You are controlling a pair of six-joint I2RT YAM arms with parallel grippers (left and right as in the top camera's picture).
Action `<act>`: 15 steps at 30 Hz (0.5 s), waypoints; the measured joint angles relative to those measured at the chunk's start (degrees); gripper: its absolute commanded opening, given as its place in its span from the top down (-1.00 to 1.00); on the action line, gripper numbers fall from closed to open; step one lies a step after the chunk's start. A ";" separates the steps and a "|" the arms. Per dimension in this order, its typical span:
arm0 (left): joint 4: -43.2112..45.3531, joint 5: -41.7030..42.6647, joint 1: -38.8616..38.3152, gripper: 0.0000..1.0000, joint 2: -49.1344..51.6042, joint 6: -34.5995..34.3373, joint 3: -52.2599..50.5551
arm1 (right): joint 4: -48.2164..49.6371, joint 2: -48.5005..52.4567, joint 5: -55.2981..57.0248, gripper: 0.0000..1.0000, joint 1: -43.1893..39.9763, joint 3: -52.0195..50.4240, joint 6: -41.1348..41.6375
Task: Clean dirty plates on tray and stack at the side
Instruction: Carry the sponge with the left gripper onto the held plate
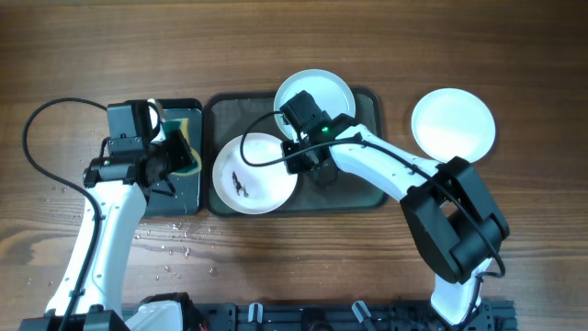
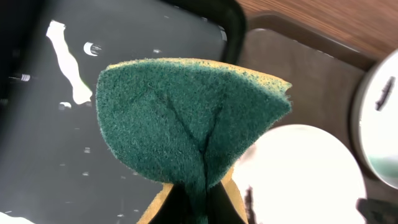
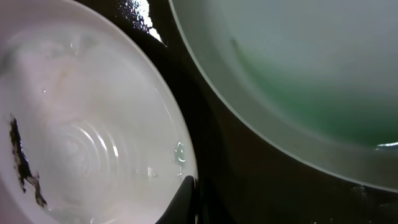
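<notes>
On the dark grey-green tray (image 1: 354, 188) lie two dirty plates: a white one (image 1: 262, 188) with a dark smudge, and behind it a pale aqua one (image 1: 322, 90). My right gripper (image 1: 297, 154) is shut on the white plate's right rim; in the right wrist view the fingertips (image 3: 186, 190) pinch that rim (image 3: 177, 134), with the aqua plate (image 3: 311, 68) just beyond. My left gripper (image 1: 176, 158) hovers over the small black tray (image 1: 188, 198), shut on a folded green-and-yellow sponge (image 2: 186, 118). In the left wrist view, the white plate (image 2: 305, 180) lies right of the sponge.
A clean-looking white plate (image 1: 453, 122) sits on the wooden table right of the tray. Water drops (image 1: 170, 239) speckle the table near the left arm. The black tray (image 2: 50, 155) is wet with white flecks. A black cable (image 1: 37, 138) loops at the far left.
</notes>
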 measured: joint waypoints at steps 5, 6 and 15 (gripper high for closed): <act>0.00 3.15 -1.38 0.92 0.00 -0.02 0.00 | -0.02 0.00 -0.74 0.92 0.02 0.00 8.59; 0.00 3.41 -1.99 0.92 0.00 0.00 0.00 | 0.02 0.00 -0.76 0.91 0.02 0.00 9.79; 0.63 4.66 -11.23 0.92 1.16 -3.58 0.00 | 0.92 0.00 -1.16 0.91 0.02 -0.11 14.45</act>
